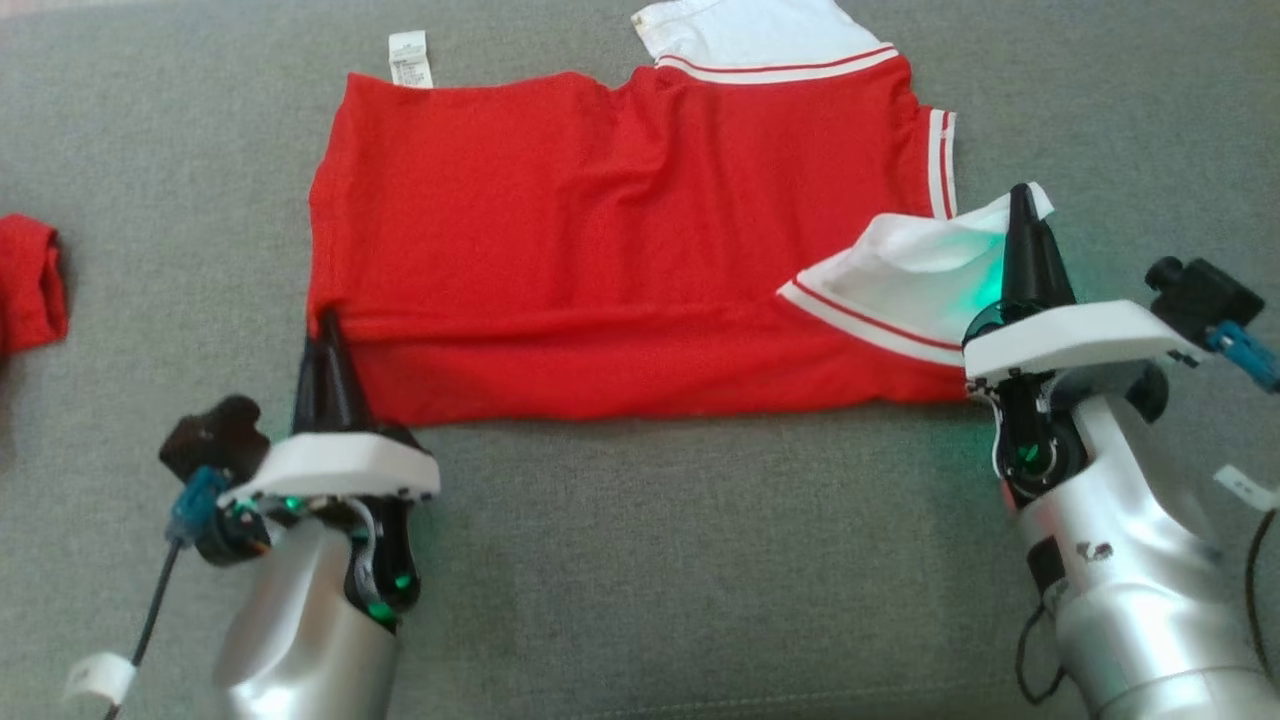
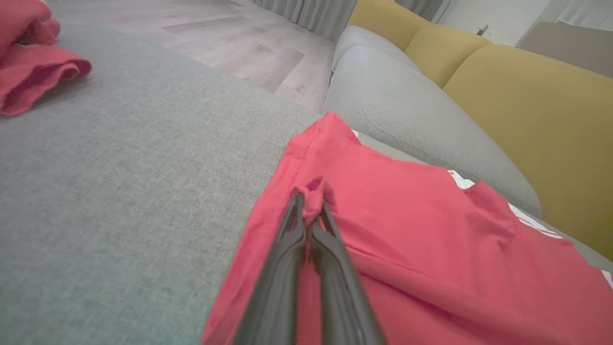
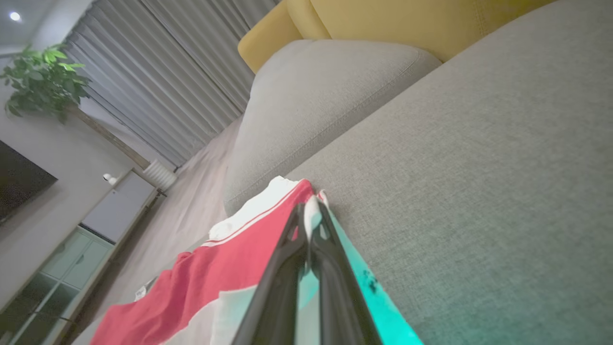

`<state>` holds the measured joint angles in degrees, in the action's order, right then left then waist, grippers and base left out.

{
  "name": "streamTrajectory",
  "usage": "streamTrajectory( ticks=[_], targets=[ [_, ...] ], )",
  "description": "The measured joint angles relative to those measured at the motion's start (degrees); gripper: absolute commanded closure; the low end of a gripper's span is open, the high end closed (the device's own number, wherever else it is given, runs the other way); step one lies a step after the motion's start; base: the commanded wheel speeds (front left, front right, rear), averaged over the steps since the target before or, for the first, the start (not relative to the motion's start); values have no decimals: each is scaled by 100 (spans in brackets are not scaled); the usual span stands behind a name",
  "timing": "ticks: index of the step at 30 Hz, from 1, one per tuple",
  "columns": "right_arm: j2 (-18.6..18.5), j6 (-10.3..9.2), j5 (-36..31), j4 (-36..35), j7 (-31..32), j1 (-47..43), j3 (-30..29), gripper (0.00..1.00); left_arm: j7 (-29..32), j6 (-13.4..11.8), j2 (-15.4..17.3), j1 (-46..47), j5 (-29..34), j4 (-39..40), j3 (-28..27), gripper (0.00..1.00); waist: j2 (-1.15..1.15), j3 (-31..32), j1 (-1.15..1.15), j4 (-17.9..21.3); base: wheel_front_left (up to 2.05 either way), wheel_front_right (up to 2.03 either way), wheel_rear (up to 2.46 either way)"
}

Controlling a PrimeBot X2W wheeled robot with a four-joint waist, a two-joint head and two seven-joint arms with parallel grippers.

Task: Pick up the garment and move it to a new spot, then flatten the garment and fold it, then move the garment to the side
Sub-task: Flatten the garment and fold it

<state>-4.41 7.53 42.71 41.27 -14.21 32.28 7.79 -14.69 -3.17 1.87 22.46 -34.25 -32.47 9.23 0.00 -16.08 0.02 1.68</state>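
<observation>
The garment (image 1: 600, 250) is a red shirt with white, red-striped trim, spread on the grey sofa seat (image 1: 650, 560). My left gripper (image 1: 328, 325) is shut on a pinch of its red lower-left edge, seen bunched between the fingers in the left wrist view (image 2: 311, 201). My right gripper (image 1: 1020, 200) is shut on the white sleeve (image 1: 920, 275), which is lifted and folded inward over the red body. In the right wrist view the white cloth sits clamped at the fingertips (image 3: 310, 211). A care label (image 1: 410, 58) sticks out at the far left corner.
Another red cloth (image 1: 30, 280) lies at the left edge of the seat, also in the left wrist view as a red bundle (image 2: 33, 72). Grey and yellow cushions (image 2: 479, 91) stand behind the shirt. Wooden floor (image 2: 230, 43) lies beyond the seat edge.
</observation>
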Motion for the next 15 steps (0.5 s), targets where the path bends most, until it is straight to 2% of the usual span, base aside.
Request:
streamTrajectory(
  ticks=[1, 4, 8, 11, 15],
  targets=[
    [-2, 0, -119, 98, -1, 64, -14, 0, 0, -43, -1, 51, 42, 4, -32, 0, 0, -21, 0, -3, 0, 0, 0],
    [-12, 0, -720, -93, -10, 123, -267, 0, -1, -215, -7, 82, 310, 182, -221, 0, 0, -48, -1, -12, 0, 0, 0],
    [-45, 0, -2006, -795, -16, 53, -593, 0, -1, -392, -3, -36, 1169, 564, -365, 0, 0, -1, -1, -12, 0, 0, 0],
    [-40, 0, -2873, -1202, -25, -300, -637, 0, -1, -398, -4, -377, 1747, 666, -339, 0, 0, 80, -1, -8, 0, 0, 0],
    [16, 0, -3502, -1304, -25, -1082, -666, 0, -1, -448, -1, -957, 2267, 658, -274, 0, 0, 248, -2, -7, 0, 0, 0]
  ],
)
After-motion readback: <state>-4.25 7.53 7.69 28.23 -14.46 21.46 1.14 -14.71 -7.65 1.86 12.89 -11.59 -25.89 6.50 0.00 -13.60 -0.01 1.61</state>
